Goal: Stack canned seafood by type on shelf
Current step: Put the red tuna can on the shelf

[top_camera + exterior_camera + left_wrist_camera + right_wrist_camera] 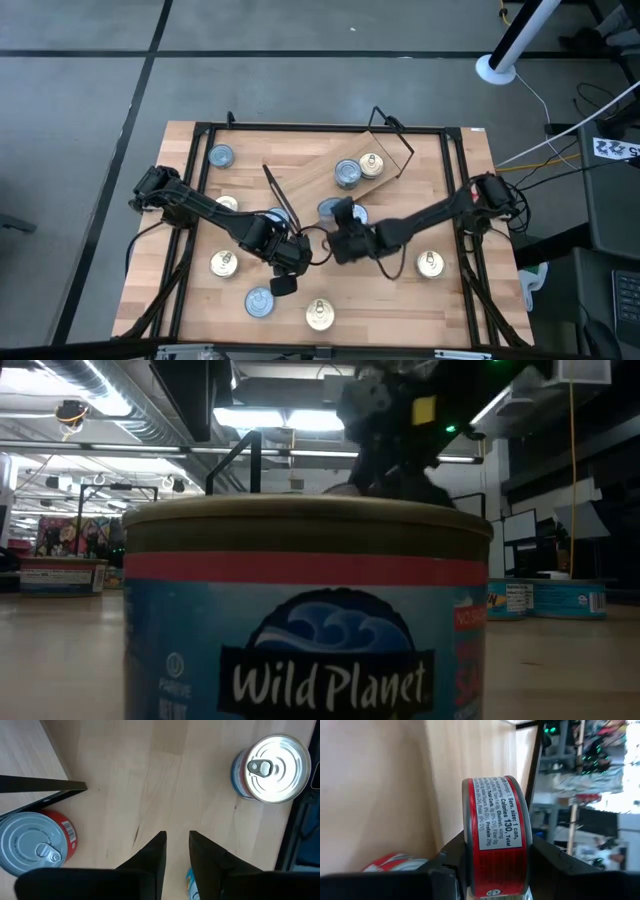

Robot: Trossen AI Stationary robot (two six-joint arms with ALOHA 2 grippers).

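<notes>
Two pincers mid-bench, one tin gripped on edge

Right pincer sits at bench centre, fingers clamped on the two flat faces of a red-labelled tin. Tin is turned on its side, round axis level between the fingers, label band facing the wrist camera. Just beside it lies a blue tin.

Left pincer is near the right one, well above bare wood, fingers a narrow gap apart and holding nothing. Around it: a silver-topped tin with pull ring up, and another tin with a red side beside a black wire leg.

Shelf lies skewed across the far half of the bench, long axis running diagonal. Two tins rest on its plank: a silvery-topped one and a gold one, touching or nearly so.

Loose tins stand upright, well apart, across the bench: one blue near the far left corner, gold ones at left, at right and at the near edge. A blue Wild Planet tin blocks most of the low view.
</notes>
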